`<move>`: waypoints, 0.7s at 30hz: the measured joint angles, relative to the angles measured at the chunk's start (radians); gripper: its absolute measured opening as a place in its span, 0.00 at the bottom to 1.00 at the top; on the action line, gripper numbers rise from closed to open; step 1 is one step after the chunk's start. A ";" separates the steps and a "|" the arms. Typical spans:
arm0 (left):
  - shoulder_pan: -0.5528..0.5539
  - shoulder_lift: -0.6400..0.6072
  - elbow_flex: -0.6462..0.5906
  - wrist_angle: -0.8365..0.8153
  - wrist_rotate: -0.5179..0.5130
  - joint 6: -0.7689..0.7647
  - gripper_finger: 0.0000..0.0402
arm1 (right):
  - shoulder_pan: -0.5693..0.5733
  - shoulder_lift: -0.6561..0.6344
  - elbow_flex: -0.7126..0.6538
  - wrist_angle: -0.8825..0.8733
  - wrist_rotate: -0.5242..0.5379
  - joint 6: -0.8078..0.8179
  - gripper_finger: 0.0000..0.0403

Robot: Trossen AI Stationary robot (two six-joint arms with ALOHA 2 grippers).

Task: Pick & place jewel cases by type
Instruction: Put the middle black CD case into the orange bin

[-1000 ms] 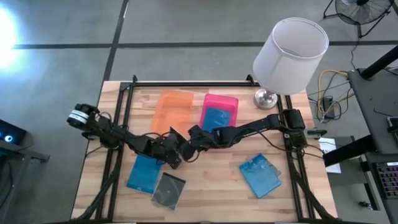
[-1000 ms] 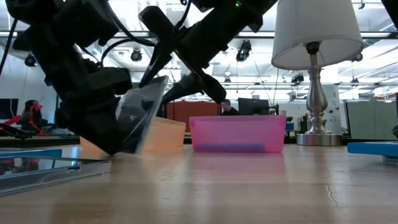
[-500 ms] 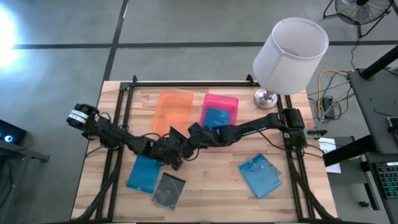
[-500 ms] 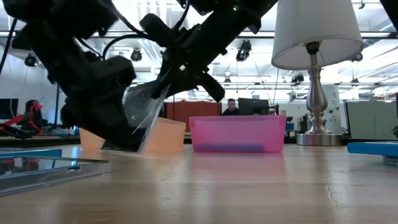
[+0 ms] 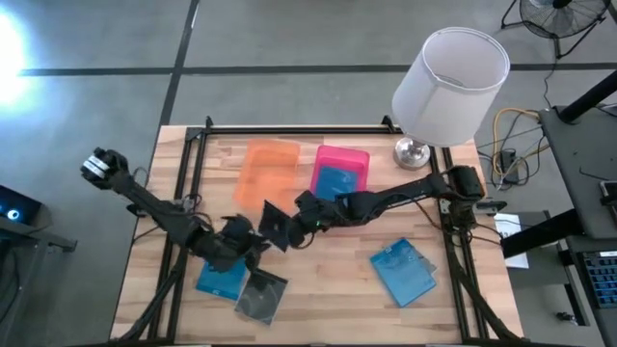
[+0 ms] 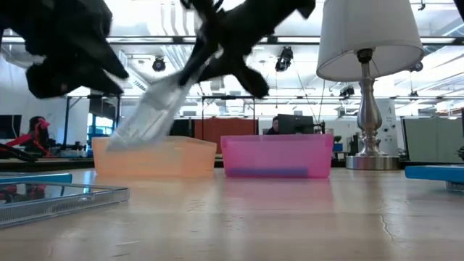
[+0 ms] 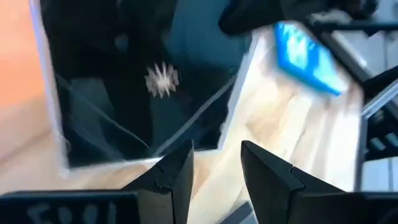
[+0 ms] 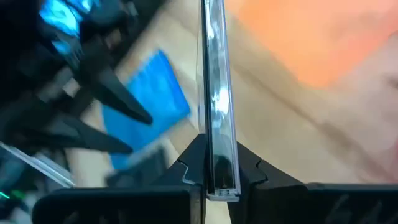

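My right gripper [image 5: 287,228] is shut on a dark jewel case [image 5: 273,222] in the middle of the table, just nearer than the orange tray [image 5: 268,169]. In the low view the case [image 6: 152,112] slants in the air. My left gripper [image 5: 253,249] stands open nearer and to the left of it, its fingers [image 7: 174,177] empty and the case [image 7: 143,93] ahead of them. A blue case [image 5: 220,278] and a second dark case [image 5: 260,294] lie flat at the near left. Another blue case [image 5: 403,273] lies at the near right. One blue case [image 5: 335,183] lies in the pink tray [image 5: 342,156]. My right gripper pinches one edge of the dark case [image 8: 214,163] between its two fingers, so the thin case shows edge-on in the wrist view. The fingers come at it from the table's right, slanting down. The case is clear of the table, tilted, its free end [image 6: 123,134] lower.
A table lamp with a white shade [image 5: 450,82] stands at the far right corner on its metal base [image 5: 413,151]. The orange and pink trays sit side by side at the far middle. Bare wood shows between the held case and the blue case at the near right.
My left gripper, which was low beside the dark case a second ago, has risen. My right gripper has taken hold of the case's edge. The case has risen and now slants freely from the right gripper.
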 joint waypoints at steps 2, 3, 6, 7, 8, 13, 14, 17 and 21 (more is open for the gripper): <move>-0.017 -0.051 0.000 -0.007 -0.036 0.006 0.29 | -0.025 -0.033 0.000 0.023 0.006 -0.009 0.05; -0.020 -0.078 0.000 -0.004 -0.048 0.017 0.29 | -0.042 -0.046 0.001 0.027 0.009 -0.019 0.05; -0.021 -0.163 0.000 -0.006 -0.073 0.044 0.29 | -0.119 -0.065 0.012 0.016 0.016 -0.003 0.05; -0.020 -0.192 0.000 -0.006 -0.077 0.059 0.29 | -0.149 -0.064 0.015 0.020 0.001 0.001 0.05; -0.020 -0.219 0.000 -0.006 -0.083 0.076 0.29 | -0.178 -0.060 0.016 0.030 -0.010 0.003 0.05; -0.021 -0.350 0.000 -0.006 -0.097 0.156 0.29 | -0.301 0.007 0.065 0.093 -0.104 -0.082 0.05; -0.021 -0.373 0.000 -0.006 -0.094 0.174 0.29 | -0.322 0.027 0.082 0.094 -0.143 -0.127 0.05; -0.024 -0.436 0.000 -0.007 -0.078 0.221 0.29 | -0.365 0.098 0.133 0.094 -0.260 -0.270 0.05; -0.025 -0.492 0.000 -0.010 -0.054 0.249 0.29 | -0.396 0.204 0.252 -0.009 -0.367 -0.423 0.05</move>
